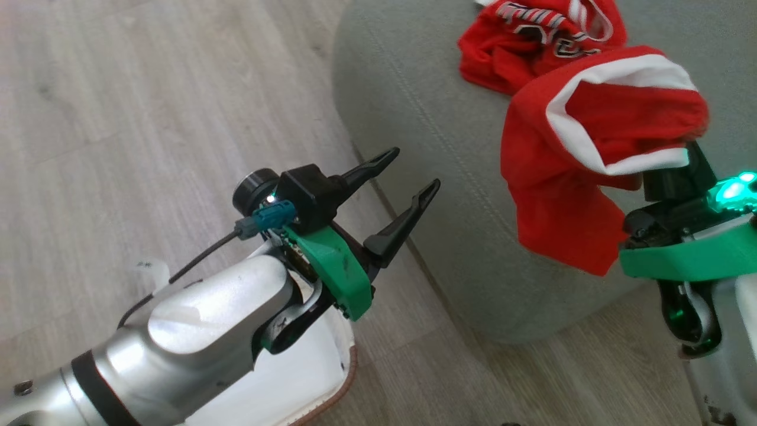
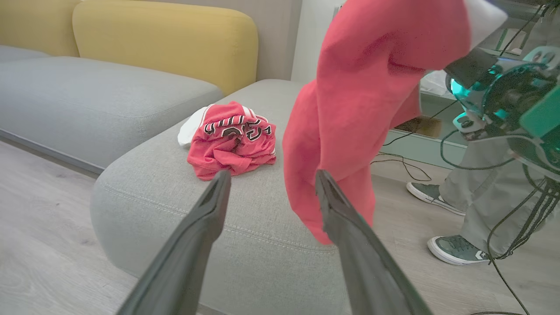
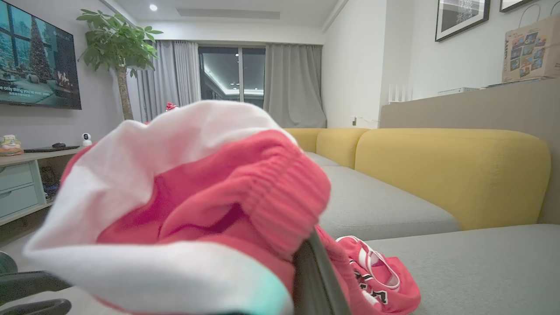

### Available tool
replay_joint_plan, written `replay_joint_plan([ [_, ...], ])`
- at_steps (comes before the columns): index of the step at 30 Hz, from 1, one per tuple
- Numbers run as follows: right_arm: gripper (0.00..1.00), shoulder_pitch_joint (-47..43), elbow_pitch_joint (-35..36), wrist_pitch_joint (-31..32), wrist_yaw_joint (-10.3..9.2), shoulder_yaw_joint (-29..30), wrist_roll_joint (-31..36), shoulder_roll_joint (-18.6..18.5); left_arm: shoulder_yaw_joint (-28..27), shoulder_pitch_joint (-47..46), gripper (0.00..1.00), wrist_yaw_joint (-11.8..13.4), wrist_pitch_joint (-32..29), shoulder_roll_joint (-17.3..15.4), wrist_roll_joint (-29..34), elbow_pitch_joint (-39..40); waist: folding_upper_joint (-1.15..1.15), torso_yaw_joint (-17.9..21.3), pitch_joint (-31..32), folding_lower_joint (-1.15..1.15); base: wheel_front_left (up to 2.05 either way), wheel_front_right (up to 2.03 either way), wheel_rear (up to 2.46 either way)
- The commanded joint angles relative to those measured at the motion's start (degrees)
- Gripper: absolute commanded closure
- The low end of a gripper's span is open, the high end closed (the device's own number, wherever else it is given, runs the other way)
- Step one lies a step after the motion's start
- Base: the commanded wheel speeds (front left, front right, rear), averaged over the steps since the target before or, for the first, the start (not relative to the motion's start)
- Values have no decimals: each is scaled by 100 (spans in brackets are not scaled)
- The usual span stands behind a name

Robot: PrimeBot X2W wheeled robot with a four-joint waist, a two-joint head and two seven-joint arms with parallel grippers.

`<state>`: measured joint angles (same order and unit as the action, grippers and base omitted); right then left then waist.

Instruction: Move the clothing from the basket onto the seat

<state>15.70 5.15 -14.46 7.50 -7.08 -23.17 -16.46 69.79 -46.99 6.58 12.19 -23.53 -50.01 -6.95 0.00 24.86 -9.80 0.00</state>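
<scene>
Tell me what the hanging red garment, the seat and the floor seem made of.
Red garment: soft matte cloth; it drapes and creases.
Seat: matte woven fabric with a stitched seam.
Floor: pale wood-look planks with grain; wood or laminate, unclear.

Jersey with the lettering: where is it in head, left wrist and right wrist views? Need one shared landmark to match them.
Head view: jersey at top right, lying on the seat.
Left wrist view: jersey left of centre, on the seat.
Right wrist view: jersey at bottom, right of centre, partly behind the red garment.
Shared landmark: the grey-green seat under the jersey.
</scene>
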Motion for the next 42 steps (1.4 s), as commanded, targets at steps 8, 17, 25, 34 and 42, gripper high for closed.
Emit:
replay_joint_plan([
  [8,100,74,303,-53,-1,40,25,-65,-215,-325,0,87,-39,-191,75,163,0,348,-117,0,0,0,0],
  [17,100,693,16,221,-1,135,-192,-433,-189,-423,0,91,-120,-204,98,230,0,335,-352,0,0,0,0],
  [25,100,1908,-664,468,-1,175,-369,-1096,-164,-646,0,61,-294,-290,171,361,0,89,-833,0,0,0,0],
  [34,100,3045,-1886,464,-1,715,-412,-1945,-166,-1019,0,87,-577,-472,330,654,0,-358,-1642,0,0,0,0],
  [42,100,3786,-3296,518,-1,1213,300,-2225,-215,-1398,0,122,-777,-558,487,951,0,-772,-2364,0,0,0,0],
])
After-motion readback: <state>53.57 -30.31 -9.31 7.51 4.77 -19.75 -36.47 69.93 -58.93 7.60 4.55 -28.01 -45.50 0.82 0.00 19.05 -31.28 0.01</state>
